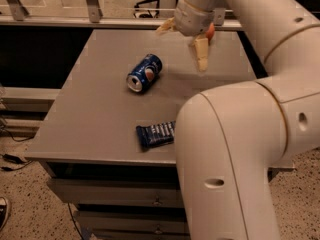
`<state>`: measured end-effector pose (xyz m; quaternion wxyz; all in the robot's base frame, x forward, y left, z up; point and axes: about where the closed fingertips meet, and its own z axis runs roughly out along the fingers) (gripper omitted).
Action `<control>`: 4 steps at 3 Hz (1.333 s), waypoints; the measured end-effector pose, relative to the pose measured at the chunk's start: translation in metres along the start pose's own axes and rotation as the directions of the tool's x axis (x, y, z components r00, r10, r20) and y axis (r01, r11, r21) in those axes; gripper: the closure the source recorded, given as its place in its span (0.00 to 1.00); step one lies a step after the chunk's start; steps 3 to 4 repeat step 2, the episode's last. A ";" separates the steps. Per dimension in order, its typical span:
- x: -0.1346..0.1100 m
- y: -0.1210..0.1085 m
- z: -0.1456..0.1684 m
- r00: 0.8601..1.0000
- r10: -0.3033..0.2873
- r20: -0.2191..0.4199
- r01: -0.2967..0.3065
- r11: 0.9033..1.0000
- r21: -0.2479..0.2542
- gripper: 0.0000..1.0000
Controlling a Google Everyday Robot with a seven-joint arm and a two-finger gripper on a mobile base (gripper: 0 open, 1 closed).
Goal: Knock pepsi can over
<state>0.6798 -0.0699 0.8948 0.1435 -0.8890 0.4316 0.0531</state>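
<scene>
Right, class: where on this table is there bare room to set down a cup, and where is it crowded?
Free: the left strip of the table beside the lying pepsi can, and the front-left corner beside the snack wrapper. Crowded: far right under the open pincer; near right hidden by the arm.
</scene>
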 end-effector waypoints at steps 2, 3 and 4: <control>0.026 0.046 -0.070 0.893 0.232 0.387 -0.344 0.904 0.253 0.00; 0.026 0.046 -0.070 0.893 0.232 0.387 -0.344 0.904 0.253 0.00; 0.026 0.046 -0.070 0.893 0.232 0.387 -0.344 0.904 0.253 0.00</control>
